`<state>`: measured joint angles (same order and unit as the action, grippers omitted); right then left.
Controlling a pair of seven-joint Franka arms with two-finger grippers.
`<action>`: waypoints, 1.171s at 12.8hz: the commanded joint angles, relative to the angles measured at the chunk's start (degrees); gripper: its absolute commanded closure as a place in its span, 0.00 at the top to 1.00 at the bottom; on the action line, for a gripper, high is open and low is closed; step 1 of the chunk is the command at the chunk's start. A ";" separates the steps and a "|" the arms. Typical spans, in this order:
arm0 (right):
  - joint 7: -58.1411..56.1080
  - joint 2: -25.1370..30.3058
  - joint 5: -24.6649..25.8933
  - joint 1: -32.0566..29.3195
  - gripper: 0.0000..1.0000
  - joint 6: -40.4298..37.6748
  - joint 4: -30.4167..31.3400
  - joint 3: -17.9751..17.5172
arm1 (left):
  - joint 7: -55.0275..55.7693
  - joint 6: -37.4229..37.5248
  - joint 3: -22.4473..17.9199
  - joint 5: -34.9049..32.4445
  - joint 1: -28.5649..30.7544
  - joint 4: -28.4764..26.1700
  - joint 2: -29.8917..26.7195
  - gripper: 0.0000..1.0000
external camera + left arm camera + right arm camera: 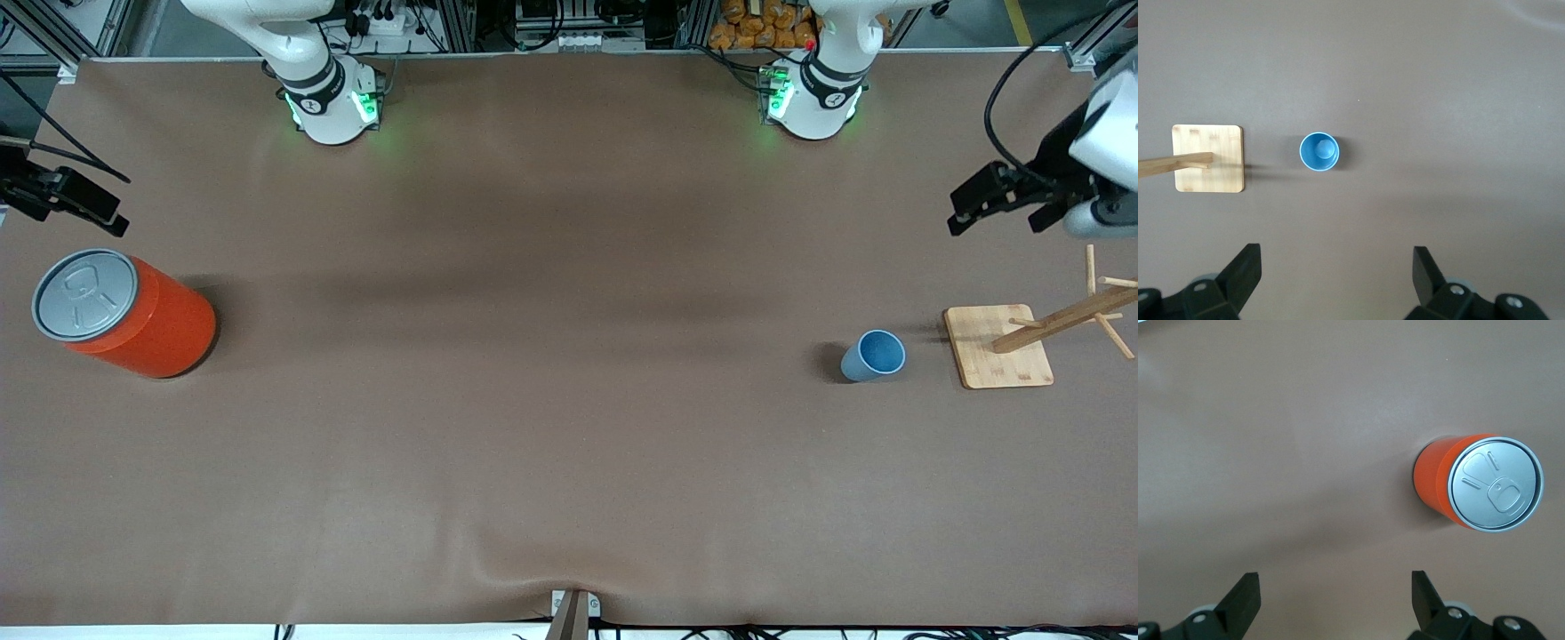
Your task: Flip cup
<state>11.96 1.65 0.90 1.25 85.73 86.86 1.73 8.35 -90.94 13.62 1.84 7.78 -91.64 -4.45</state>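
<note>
I am seeing the blue cup (pixel 872 356) standing upright on the table, mouth up, toward the left arm's end, just beside the wooden rack's (pixel 1058 322) base plate. Mouth up fits either a cup already turned over or one waiting to be turned, so I am not judging which. The left gripper (pixel 996 200) is hovering high over the table at that end, fingers wide apart and holding nothing; in the left wrist view the cup (pixel 1319 152) is lying between and ahead of the spread fingers (pixel 1245 270). The right gripper (pixel 62 196) is waiting over the other end, above the orange can (pixel 124 313), also spread apart and holding nothing. Risks I am noting: the cup looks light and smooth-walled, so an off-centre pinch could be squirting it sideways or toppling it. The rack's pegs are jutting close by, so a low or wide approach could be clipping them. The tablecloth looks slightly rippled, which could be tilting a cup set down on it.
</note>
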 commanded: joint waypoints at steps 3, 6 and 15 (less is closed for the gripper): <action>-0.18 -0.33 0.60 -0.38 1.00 -0.92 -0.91 -0.23 | 0.53 1.74 0.97 -1.40 0.31 -1.26 -2.31 1.00; -0.18 -0.33 0.60 -0.46 1.00 -0.92 -0.91 -0.23 | 0.53 1.74 0.97 -1.32 0.13 0.93 -0.74 1.00; -0.10 -0.24 0.60 -0.46 1.00 -0.92 -0.99 -0.23 | 3.96 3.06 -11.07 -2.28 -14.80 -8.62 -7.40 1.00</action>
<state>11.96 1.65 0.92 1.23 85.58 86.86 1.76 11.56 -87.12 6.31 0.89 -3.97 -94.40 -6.95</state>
